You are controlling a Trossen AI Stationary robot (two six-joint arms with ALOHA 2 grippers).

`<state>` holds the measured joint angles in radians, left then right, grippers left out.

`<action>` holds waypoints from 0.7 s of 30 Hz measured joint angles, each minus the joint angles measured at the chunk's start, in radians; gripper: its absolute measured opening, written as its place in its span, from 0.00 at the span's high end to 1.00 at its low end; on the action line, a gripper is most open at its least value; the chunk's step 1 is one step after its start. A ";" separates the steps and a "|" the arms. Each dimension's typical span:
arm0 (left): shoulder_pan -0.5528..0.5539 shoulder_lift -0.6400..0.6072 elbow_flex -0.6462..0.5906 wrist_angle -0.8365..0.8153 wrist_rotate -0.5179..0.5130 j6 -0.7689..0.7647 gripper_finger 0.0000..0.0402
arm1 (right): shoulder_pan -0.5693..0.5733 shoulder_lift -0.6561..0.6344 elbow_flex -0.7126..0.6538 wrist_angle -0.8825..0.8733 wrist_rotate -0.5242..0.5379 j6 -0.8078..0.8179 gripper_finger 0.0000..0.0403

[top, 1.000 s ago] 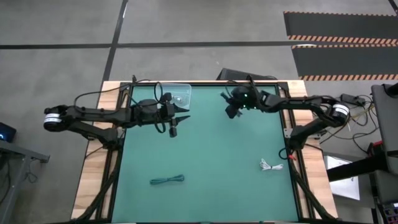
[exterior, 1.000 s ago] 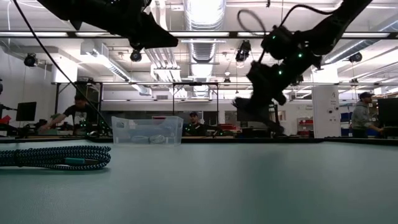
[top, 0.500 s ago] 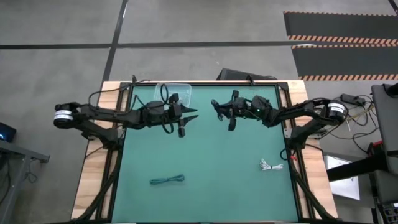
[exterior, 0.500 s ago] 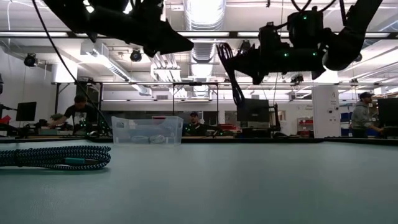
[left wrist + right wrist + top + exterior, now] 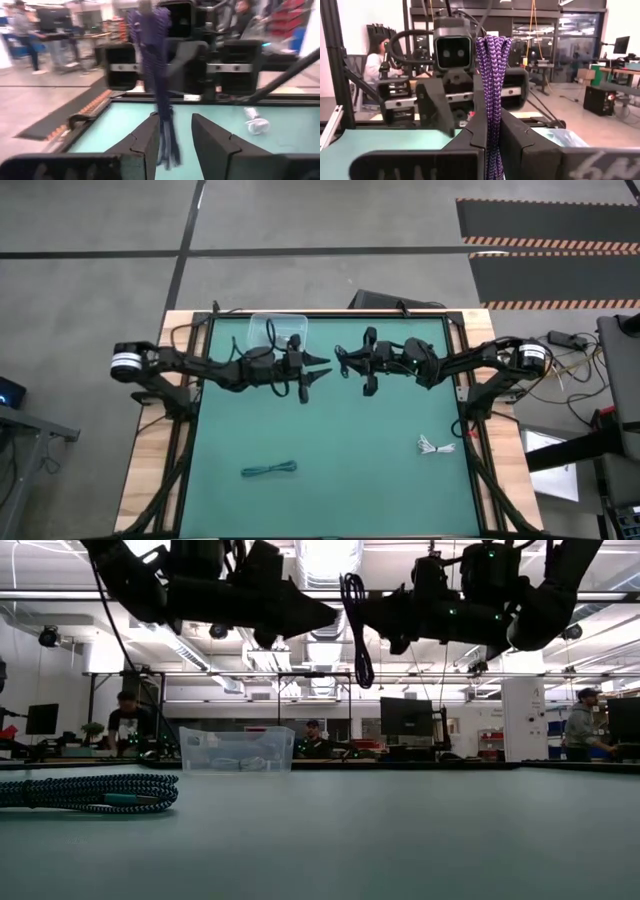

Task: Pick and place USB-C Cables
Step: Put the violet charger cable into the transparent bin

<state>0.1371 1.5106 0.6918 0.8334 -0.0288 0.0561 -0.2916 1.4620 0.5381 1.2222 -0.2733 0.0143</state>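
Observation:
My right gripper [image 5: 343, 363] [image 5: 372, 612] [image 5: 492, 135] is shut on a dark, purple-black braided USB-C cable bundle [image 5: 355, 635] [image 5: 492, 65], high above the far middle of the table. My left gripper [image 5: 322, 367] [image 5: 332, 615] [image 5: 175, 135] faces it, open, with its fingertips just short of the cable [image 5: 159, 75]. A teal-green cable [image 5: 268, 470] [image 5: 90, 792] lies flat near the table's near edge. A white cable [image 5: 436, 446] [image 5: 254, 120] lies flat near the right edge. My right gripper pinches the dark cable bundle between its two fingers [image 5: 475, 135], on the bundle's upper half [image 5: 493, 117]. The fingers come level from the table's right and lie across the bundle. The bundle is lifted clear and hangs upright, with its loop end [image 5: 358, 680] below the fingers.
A clear plastic bin [image 5: 279, 330] [image 5: 237, 750] stands at the table's far edge, left of centre, with something pale inside. The green mat [image 5: 360, 430] has a wooden border. People sit and stand in the room beyond the table.
My right gripper has carried the dark cable toward the table's left and tipped from pointing down to level, so the bundle now hangs below it. My left gripper has moved toward the table's right, toward the cable, and the two grippers now face each other closely.

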 joint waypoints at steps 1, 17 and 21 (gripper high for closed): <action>0.000 0.013 0.000 0.021 0.007 -0.010 0.74 | 0.000 0.000 0.001 0.000 -0.001 0.000 0.96; 0.013 0.130 0.053 0.142 0.026 -0.051 0.51 | 0.032 0.000 0.014 0.018 -0.024 -0.028 0.96; 0.013 0.151 0.069 0.158 0.106 -0.051 0.51 | 0.032 -0.001 0.014 0.021 -0.023 -0.035 0.96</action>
<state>0.1503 1.6618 0.7607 0.9916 0.0772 0.0053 -0.2592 1.4615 0.5522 1.2427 -0.2964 -0.0203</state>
